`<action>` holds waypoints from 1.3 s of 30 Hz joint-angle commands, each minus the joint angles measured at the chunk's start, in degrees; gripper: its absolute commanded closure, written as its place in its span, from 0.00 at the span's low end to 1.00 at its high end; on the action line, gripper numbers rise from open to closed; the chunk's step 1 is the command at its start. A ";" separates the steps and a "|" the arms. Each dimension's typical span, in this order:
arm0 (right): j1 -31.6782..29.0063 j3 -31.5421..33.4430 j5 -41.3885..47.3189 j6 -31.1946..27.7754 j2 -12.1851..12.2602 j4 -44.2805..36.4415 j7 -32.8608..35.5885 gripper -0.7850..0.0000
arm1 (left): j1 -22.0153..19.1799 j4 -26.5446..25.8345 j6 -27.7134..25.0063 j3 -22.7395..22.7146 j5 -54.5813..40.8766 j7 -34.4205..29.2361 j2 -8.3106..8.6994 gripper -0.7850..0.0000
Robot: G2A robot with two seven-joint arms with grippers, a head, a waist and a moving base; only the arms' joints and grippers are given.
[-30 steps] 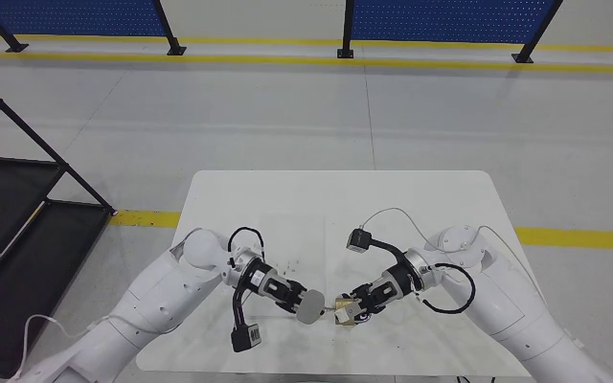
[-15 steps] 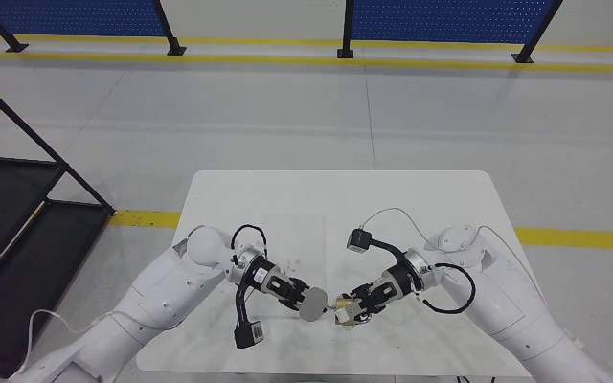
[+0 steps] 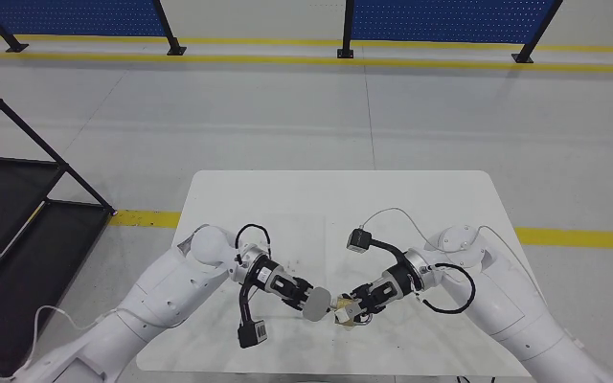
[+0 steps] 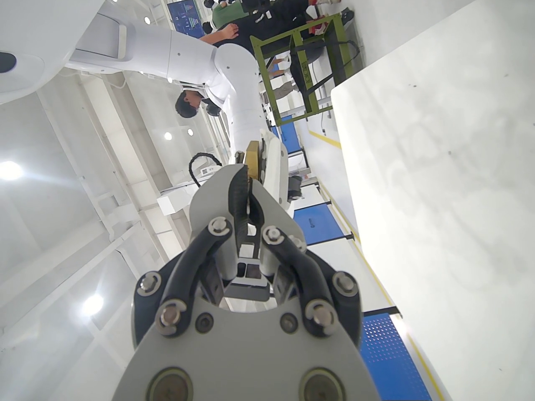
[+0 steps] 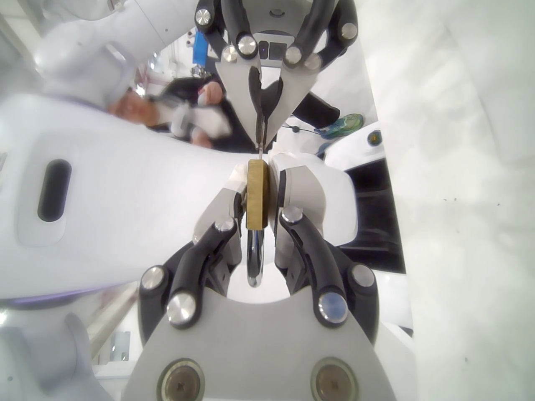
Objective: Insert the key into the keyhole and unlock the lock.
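Over the near part of the white table (image 3: 335,201), the left gripper (image 3: 320,304) and the right gripper (image 3: 353,307) meet nearly tip to tip, the right one holding a brass lock (image 3: 343,313) just beside the left one.

key (image 5: 260,151): mostly hidden inside left pincer (image 5: 261,137) | keyhole on lock (image 5: 256,198): cannot tell
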 commanded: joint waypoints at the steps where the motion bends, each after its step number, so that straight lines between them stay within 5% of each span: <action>1: 0.00 0.00 0.00 0.00 0.00 0.00 0.00 1.00 | -0.04 0.08 0.08 0.03 -0.03 -0.08 -0.03 1.00; 9: 0.00 0.00 0.00 0.00 0.00 0.00 0.00 1.00 | -0.19 0.27 0.41 0.34 0.00 -0.41 -0.21 1.00; 11: 0.00 0.00 0.00 0.00 0.00 0.00 0.00 1.00 | -0.18 0.35 0.49 0.35 -0.01 -0.49 -0.23 0.75; 12: 0.00 0.00 0.00 0.00 0.00 0.00 0.00 1.00 | -0.16 0.34 0.50 0.34 0.00 -0.50 -0.23 0.55; 13: 0.00 0.00 0.00 0.00 0.00 0.00 0.00 1.00 | -0.10 0.36 0.56 0.30 -0.01 -0.56 -0.23 0.49; 15: 0.00 0.00 0.00 0.00 0.00 0.00 0.00 1.00 | 0.08 0.27 0.58 0.22 -0.29 -0.58 -0.21 0.00; 26: 0.00 0.00 0.00 0.00 0.00 0.00 0.00 1.00 | 1.53 -0.02 1.07 -2.90 -1.83 -1.45 0.51 0.00; 39: 0.00 0.00 0.00 0.00 0.00 0.00 0.00 1.00 | 7.24 -1.34 -4.43 -10.88 -8.13 -0.09 2.86 0.00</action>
